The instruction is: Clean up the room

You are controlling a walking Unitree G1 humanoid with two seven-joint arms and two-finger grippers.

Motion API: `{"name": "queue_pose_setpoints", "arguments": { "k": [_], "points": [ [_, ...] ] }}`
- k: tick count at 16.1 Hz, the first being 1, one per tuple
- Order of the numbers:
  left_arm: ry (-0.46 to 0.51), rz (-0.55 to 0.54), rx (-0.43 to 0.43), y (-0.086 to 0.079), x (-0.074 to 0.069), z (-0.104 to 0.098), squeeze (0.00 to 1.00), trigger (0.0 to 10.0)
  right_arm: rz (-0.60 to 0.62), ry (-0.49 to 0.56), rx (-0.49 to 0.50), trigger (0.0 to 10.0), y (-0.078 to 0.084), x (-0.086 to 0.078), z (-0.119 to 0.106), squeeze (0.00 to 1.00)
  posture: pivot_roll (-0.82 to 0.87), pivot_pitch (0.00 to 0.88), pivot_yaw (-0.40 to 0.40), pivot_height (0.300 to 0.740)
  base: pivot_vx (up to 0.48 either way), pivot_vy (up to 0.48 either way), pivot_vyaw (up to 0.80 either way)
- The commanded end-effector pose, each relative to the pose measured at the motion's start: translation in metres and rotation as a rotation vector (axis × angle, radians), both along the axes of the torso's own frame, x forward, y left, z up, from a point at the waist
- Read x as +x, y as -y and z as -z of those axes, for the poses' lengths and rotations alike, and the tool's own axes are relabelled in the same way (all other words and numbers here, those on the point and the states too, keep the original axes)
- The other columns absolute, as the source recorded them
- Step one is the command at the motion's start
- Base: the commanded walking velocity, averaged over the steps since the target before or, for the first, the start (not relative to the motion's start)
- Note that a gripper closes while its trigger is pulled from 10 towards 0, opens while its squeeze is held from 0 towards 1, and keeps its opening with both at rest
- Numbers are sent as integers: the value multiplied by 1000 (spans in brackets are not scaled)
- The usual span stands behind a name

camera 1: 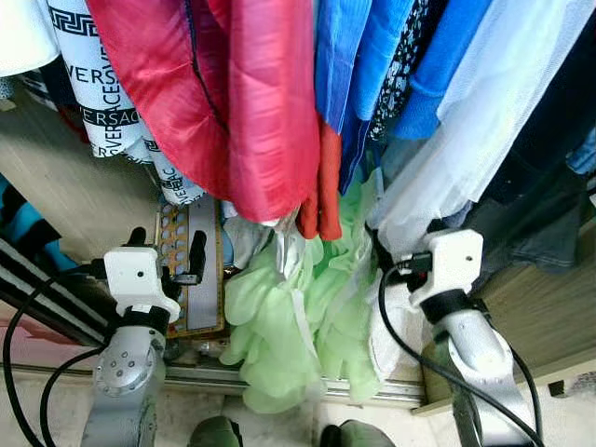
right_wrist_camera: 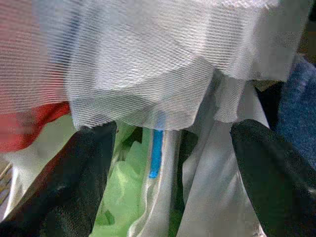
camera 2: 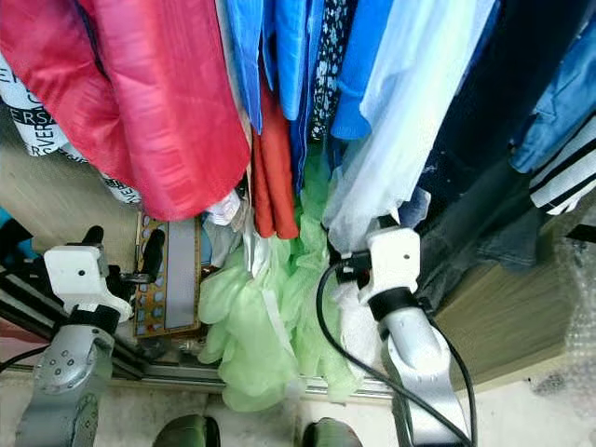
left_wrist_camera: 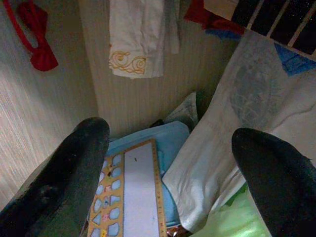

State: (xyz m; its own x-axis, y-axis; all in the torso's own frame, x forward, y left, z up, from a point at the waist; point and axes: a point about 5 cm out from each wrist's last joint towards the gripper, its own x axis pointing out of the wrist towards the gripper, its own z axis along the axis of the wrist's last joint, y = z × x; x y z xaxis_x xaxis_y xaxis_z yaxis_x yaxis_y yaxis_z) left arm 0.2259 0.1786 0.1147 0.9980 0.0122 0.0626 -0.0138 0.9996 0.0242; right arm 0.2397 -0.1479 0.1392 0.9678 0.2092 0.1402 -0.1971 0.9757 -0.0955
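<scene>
The robot faces a wardrobe packed with hanging clothes. At twelve o'clock hangs a shiny red satin garment [camera 1: 233,102], with bright blue shirts [camera 1: 368,56] just beside it at one o'clock and a sheer white mesh garment [camera 1: 475,130] slanting down toward three o'clock. At ten o'clock hangs a white cloth with black printed lettering [camera 1: 107,102]. Below the red garment, a pale green ruffled fabric [camera 1: 289,326] spills down toward six o'clock onto the metal sliding-door track [camera 1: 214,377].

The left pincer [camera 1: 168,251] sits at eight o'clock with its two black fingers [left_wrist_camera: 64,182] spread apart, holding nothing, aimed at a flat board with a yellow frame and rows of coloured shapes [left_wrist_camera: 131,192] that rests on a light blue item [left_wrist_camera: 170,143] on the wardrobe floor. A crumpled white cloth [left_wrist_camera: 227,148] lies just beside the board.

The right pincer [right_wrist_camera: 173,177] is at four o'clock, pushed in among the white mesh and green fabric. Its fingers [right_wrist_camera: 74,187] stand apart; the mesh drapes over them, and they seem to clamp nothing, though the cloth hides much.
</scene>
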Motion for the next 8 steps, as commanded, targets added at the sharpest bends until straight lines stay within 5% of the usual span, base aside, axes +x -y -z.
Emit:
{"name": "queue_pose_setpoints", "arguments": {
  "k": [1, 8],
  "points": [
    [-1, -11, -9, -3, 0, 2, 0, 10000, 34, -21, 12, 10000, 6, 2, 4, 0, 18, 69, -22, 740, 0, 0, 0],
    [-1, -20, -21, -6, 3, 7, 0, 10000, 90, -40, -10, 10000, 10, 8, 9, 0, 16, 55, -21, 740, 0, 0, 0]
  ]
}}
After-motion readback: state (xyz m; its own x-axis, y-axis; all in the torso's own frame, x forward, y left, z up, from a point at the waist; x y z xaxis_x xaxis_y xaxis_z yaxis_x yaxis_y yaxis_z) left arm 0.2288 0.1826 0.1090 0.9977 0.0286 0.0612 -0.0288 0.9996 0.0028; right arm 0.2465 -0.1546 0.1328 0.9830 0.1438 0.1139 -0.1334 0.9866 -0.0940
